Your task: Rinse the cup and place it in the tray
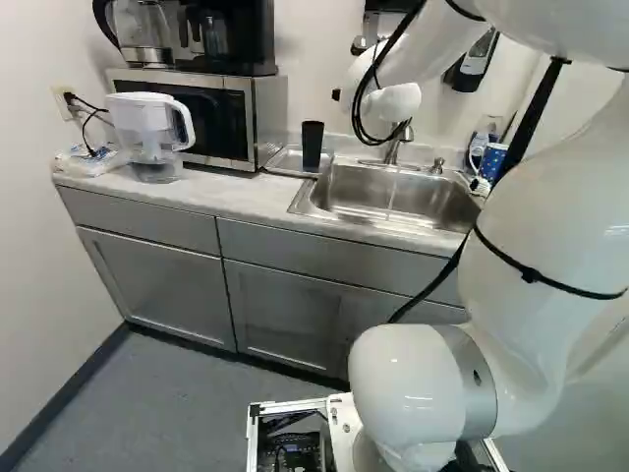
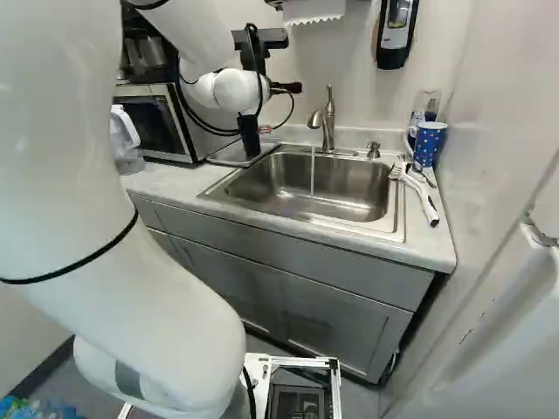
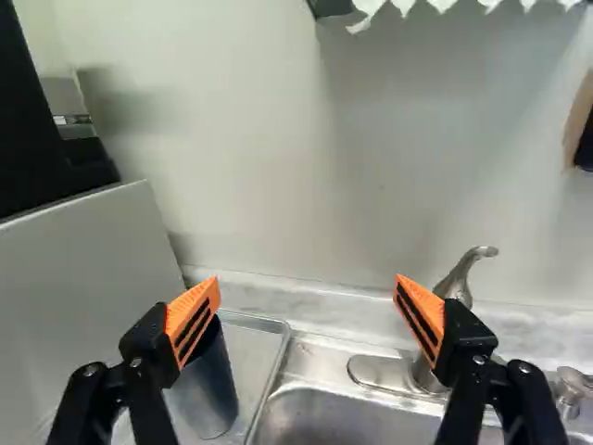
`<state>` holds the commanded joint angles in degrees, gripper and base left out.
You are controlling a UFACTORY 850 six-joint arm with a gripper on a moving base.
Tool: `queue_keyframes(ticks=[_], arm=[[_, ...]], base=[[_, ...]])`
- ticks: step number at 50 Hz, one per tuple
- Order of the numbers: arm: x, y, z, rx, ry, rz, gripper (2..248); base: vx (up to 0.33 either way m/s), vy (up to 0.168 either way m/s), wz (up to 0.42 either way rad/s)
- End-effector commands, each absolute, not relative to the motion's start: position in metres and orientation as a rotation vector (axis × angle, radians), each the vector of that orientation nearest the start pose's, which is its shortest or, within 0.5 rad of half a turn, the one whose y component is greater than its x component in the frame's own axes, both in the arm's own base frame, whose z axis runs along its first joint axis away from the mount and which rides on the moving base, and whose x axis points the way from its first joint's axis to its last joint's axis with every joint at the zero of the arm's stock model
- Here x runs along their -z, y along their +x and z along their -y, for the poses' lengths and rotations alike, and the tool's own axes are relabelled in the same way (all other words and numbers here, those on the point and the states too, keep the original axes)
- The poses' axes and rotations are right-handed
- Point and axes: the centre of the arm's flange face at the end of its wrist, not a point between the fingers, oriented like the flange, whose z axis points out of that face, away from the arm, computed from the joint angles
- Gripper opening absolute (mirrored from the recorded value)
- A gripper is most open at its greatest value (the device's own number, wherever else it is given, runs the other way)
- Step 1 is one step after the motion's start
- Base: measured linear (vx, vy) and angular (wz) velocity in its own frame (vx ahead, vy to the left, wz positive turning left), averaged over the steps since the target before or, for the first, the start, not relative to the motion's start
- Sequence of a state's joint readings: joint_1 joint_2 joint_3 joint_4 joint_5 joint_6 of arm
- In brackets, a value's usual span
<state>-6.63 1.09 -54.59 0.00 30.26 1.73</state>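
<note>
The black cup (image 1: 312, 146) stands on the metal tray (image 1: 284, 162) left of the sink. My gripper (image 2: 280, 108) is up near the wall, above the area between tray and faucet. In the wrist view the gripper (image 3: 308, 292) has its orange-padded fingers wide apart, nothing between them. One finger partly covers the cup (image 3: 206, 394), which stands beyond and below that finger, not between the two; whether they touch I cannot tell. The tray (image 3: 264, 357) shows around it. From the faucet (image 2: 328, 122) a thin stream of water (image 2: 313, 173) runs into the sink (image 2: 284, 183).
A microwave (image 1: 251, 123) and a white pitcher (image 1: 152, 128) stand left of the tray. Right of the sink are a blue dotted cup (image 2: 428, 144) and a white brush (image 2: 425, 202). A soap dispenser (image 2: 396, 30) hangs on the wall, which rises close behind the sink.
</note>
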Motion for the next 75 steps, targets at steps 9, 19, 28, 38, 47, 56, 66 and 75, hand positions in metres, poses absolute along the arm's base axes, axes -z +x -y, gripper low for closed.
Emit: queue_keyframes(ticks=[9,19,28,38,47,56,66,75], arm=[[-0.631,0.506,0.073,2.193,-2.348,-0.205,247],[-0.631,0.497,0.087,2.206,-2.360,-0.242,247],[-0.631,0.496,0.096,2.213,-2.367,-0.263,247],[-0.631,0.497,0.100,2.216,-2.370,-0.271,247],[-0.635,0.497,0.101,2.225,-2.365,-0.275,247],[-0.643,0.504,0.107,2.249,-2.351,-0.283,247],[-0.654,0.514,0.116,2.279,-2.334,-0.295,247],[-0.663,0.525,0.123,2.287,-2.333,-0.305,247]], base=[[0.000,0.000,0.000],[0.000,0.000,0.000],[0.000,0.000,0.000],[0.000,0.000,0.000],[0.000,0.000,0.000],[0.000,0.000,0.000],[0.000,0.000,0.000],[0.000,0.000,0.000]])
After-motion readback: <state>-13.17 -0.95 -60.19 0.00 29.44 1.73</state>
